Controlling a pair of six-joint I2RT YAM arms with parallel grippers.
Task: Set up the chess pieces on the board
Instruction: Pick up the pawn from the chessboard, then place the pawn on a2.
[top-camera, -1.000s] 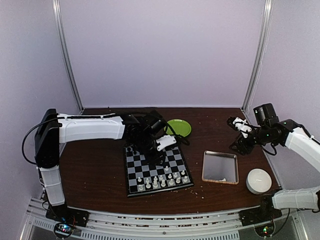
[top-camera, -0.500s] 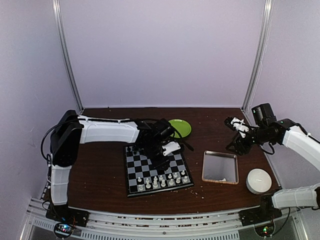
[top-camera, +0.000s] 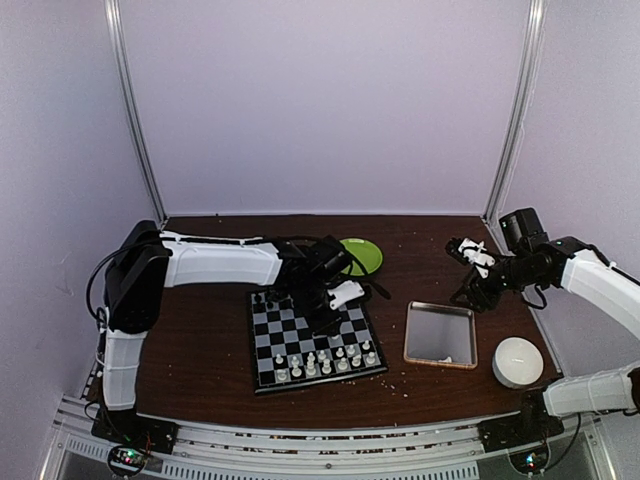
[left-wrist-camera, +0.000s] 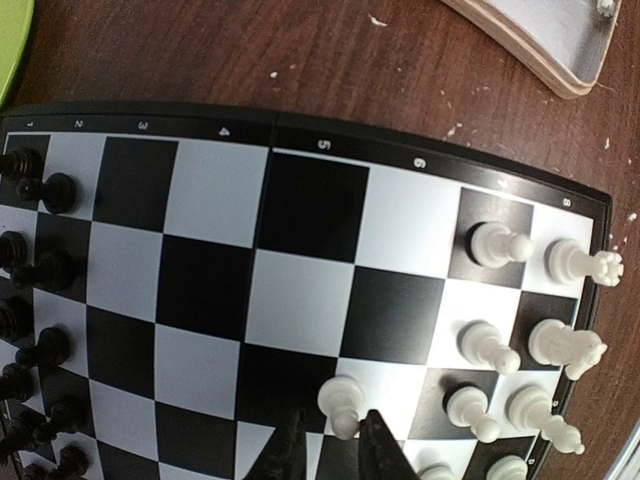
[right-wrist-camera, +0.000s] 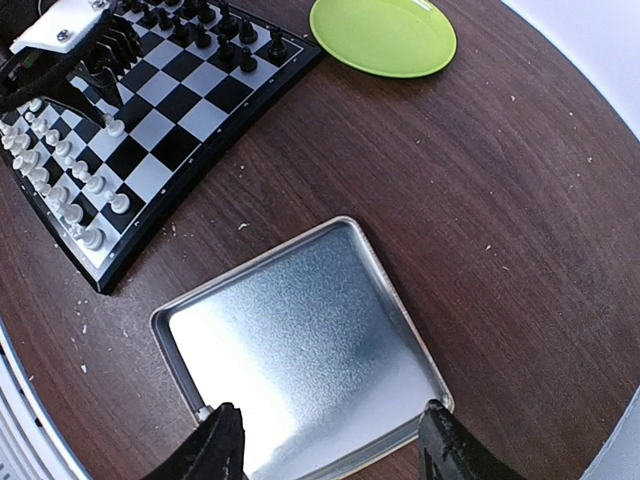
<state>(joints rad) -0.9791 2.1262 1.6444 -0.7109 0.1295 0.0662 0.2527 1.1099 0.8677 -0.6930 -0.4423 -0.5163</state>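
The board (top-camera: 275, 335) lies at the table's middle. White chess pieces (top-camera: 320, 362) fill its two near rows, and black ones (left-wrist-camera: 40, 270) line the far side. My left gripper (top-camera: 324, 316) is low over the board. In the left wrist view its jaws (left-wrist-camera: 335, 442) straddle the head of a lone white pawn (left-wrist-camera: 340, 398), which stands one rank ahead of the other white men (left-wrist-camera: 487, 345). The right finger touches the pawn and a slim gap shows at the left finger. My right gripper (right-wrist-camera: 335, 440) hangs open and empty above the tray (right-wrist-camera: 300, 340).
The metal tray (top-camera: 440, 306) lies right of the board. A white round bowl (top-camera: 518, 362) sits at the near right. A green plate (top-camera: 358, 256) lies just behind the board. Crumbs dot the brown table.
My left arm folded in and the gripper came down onto the board, its jaws narrowing round the lone white pawn. The right gripper drifted slightly left, still open.
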